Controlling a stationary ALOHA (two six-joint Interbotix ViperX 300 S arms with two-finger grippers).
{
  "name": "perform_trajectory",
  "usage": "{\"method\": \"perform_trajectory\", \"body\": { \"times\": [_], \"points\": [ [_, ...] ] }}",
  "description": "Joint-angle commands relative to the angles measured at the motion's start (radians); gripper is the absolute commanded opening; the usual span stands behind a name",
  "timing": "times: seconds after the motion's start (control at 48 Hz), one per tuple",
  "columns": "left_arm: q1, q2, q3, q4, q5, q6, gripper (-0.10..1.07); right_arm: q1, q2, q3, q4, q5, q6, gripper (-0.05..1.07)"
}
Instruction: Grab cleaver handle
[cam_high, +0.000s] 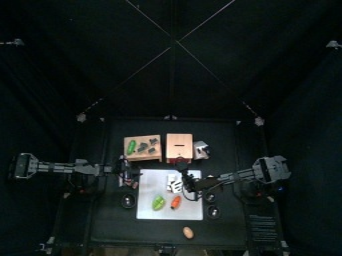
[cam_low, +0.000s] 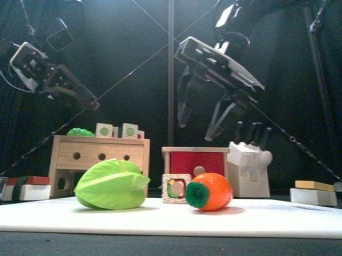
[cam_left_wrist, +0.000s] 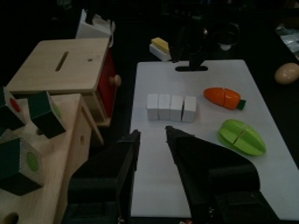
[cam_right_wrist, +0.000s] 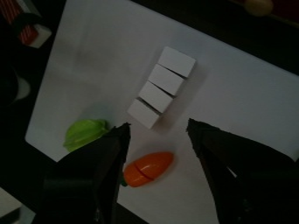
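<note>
The right arm's jaws (cam_right_wrist: 156, 156) stand wide apart above the white cutting board (cam_right_wrist: 246, 96), holding nothing, with the orange toy carrot (cam_right_wrist: 149, 168) between them and a row of white blocks just beyond. The cleaver handle cannot be told apart from the dark handles (cam_low: 249, 131) rising from the white knife block. The left arm's jaws (cam_left_wrist: 152, 150) are parted and empty, hovering over the board's near end.

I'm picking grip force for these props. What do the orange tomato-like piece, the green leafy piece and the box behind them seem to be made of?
The orange piece looks like glossy painted wood or plastic: smooth, evenly coloured, with a highlight. The green piece looks matte and hard, with carved ridges; the material is unclear. The box looks like unfinished light wood, pale tan with cut slots.
</note>
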Motion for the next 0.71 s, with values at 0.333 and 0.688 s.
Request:
{"method": "perform_trajectory", "body": {
  "times": [0.333,0.688],
  "points": [
    [-0.002,-0.002,-0.018,-0.002,-0.012,0.0,0.73,-0.018,-0.029,-0.057,-0.235,0.0,-0.043,0.89],
    [-0.002,-0.002,-0.009,-0.002,-0.012,0.0,0.73,-0.071,-0.071,-0.092,-0.261,0.054,-0.046,0.89]
  ]
}}
